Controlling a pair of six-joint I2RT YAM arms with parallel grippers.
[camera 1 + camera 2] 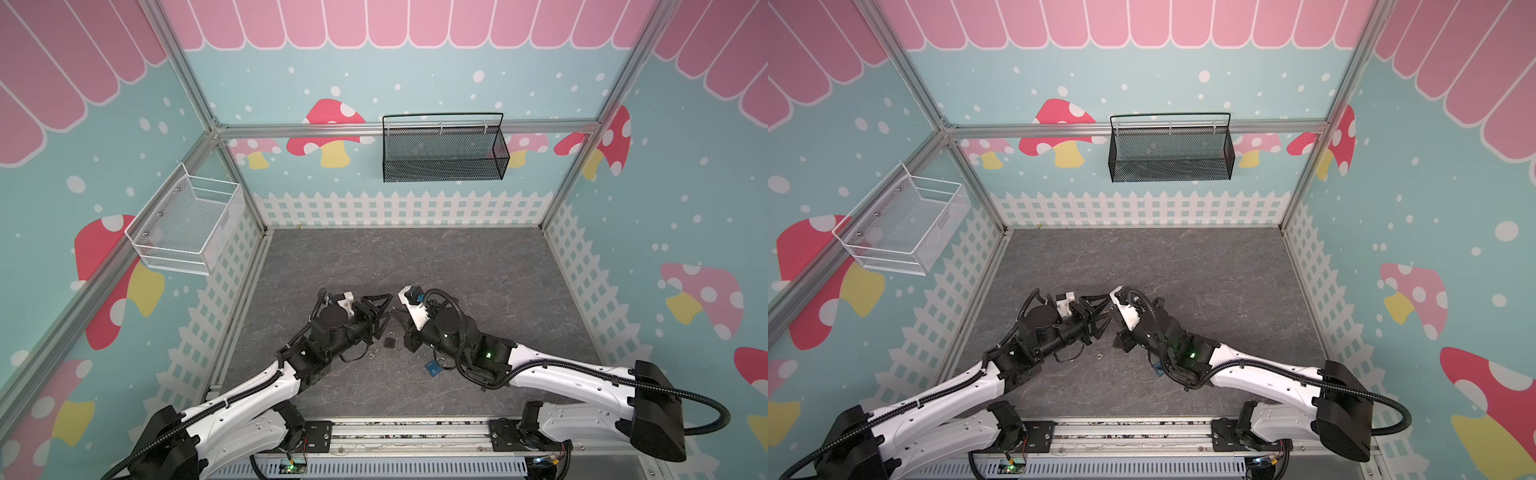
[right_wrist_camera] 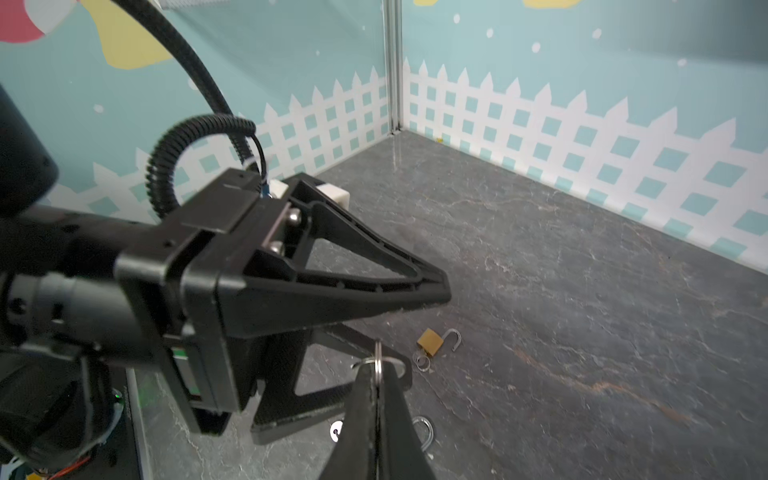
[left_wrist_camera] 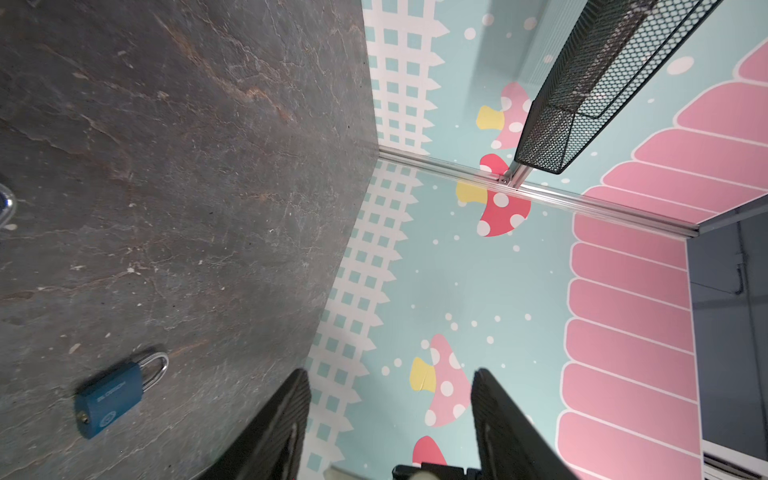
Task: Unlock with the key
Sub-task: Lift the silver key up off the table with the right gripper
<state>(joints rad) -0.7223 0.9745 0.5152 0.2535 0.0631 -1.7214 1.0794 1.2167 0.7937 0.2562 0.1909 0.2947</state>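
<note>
Right wrist view alone shows the right gripper [image 2: 376, 376] pinched on a key ring [image 2: 377, 353], open brass padlock [image 2: 432, 341] beyond; left gripper [image 3: 390, 374], rolled sideways, gapes.

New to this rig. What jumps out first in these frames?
The arms meet nose to nose over the front middle of the grey table. The left gripper is open and empty, and the right gripper is shut on a metal key ring. Close by, a brass padlock lies on the table with its shackle swung open. A blue padlock, shackle closed, lies by the right arm.
</note>
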